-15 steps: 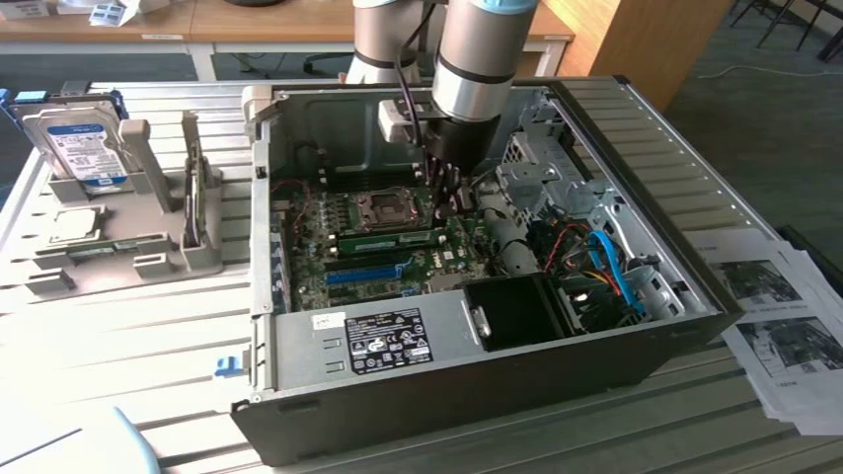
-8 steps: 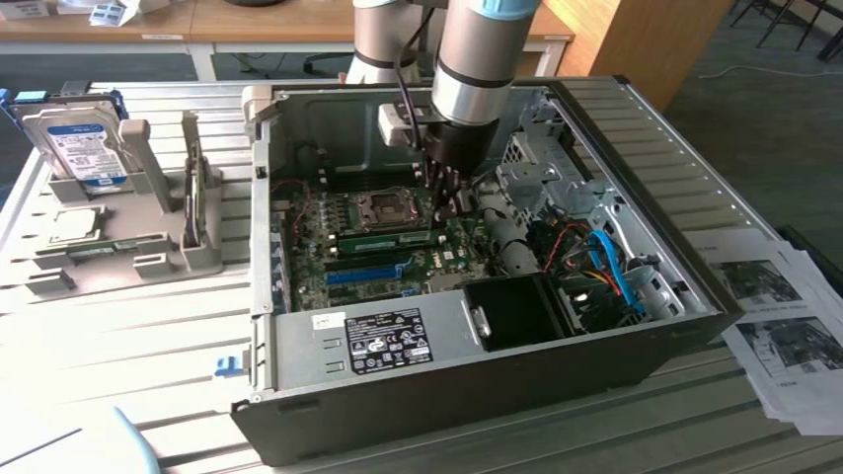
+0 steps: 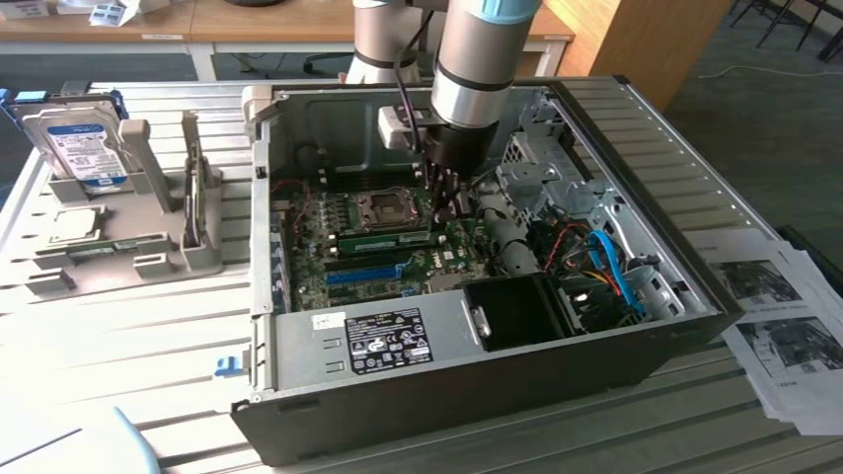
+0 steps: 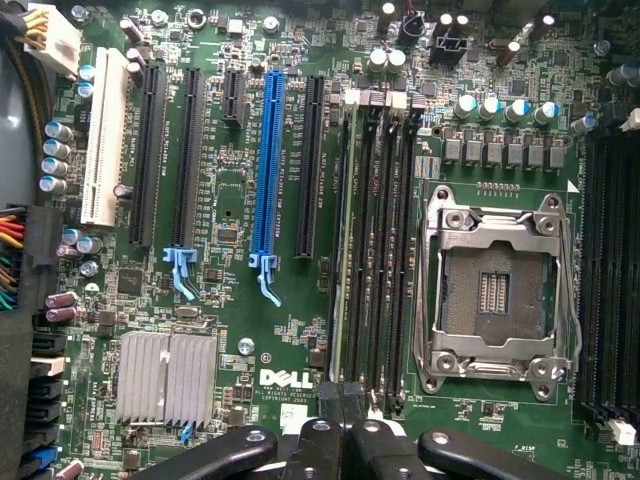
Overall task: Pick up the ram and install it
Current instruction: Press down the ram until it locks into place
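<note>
Hovering inside the open computer case (image 3: 633,326), the end effector (image 3: 441,188) has its fingers pressed together, gripping nothing. The ram (image 3: 386,239) stands edge-up in a motherboard slot just below the fingertips, at the CPU socket's (image 3: 391,208) six o'clock in the exterior view. It looks light, stiff and fragile, best held by its long edges.

Exterior view: stands high off computer case (image 3: 527,326), looks down steeply into its open side; arm (image 3: 481,59) enters from far edge, rack (image 3: 118,227) on exterior view's left. Wrist view: very near, faces straight down onto motherboard (image 4: 230,330). Shared: blue slot strip (image 3: 365,274) (image 4: 268,160), CPU socket (image 3: 390,208) (image 4: 495,290), memory slots (image 4: 375,240).
</note>
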Action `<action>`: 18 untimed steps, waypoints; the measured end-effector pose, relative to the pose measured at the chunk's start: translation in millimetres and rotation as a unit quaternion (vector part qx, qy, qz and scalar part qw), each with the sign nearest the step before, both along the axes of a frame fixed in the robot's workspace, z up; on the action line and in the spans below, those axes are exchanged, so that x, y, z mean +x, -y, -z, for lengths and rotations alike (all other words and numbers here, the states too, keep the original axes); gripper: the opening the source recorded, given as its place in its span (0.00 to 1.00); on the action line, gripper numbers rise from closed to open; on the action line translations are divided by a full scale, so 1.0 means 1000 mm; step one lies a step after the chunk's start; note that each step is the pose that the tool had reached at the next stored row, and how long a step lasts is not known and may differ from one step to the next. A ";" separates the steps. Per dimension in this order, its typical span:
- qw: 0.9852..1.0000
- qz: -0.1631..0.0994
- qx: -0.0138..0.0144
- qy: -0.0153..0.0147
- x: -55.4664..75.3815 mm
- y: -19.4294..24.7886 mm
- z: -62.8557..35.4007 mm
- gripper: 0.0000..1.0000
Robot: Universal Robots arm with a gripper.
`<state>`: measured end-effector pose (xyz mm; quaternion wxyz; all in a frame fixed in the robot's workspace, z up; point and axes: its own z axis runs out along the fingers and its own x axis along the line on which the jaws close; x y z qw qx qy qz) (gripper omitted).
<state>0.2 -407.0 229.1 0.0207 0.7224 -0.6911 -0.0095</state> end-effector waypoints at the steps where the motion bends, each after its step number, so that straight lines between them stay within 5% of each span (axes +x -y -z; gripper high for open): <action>1: 1.000 0.000 0.000 0.000 0.000 0.0000 0.0001 0.09; 18: 1.000 0.000 0.000 0.000 0.000 0.0000 0.0041 0.09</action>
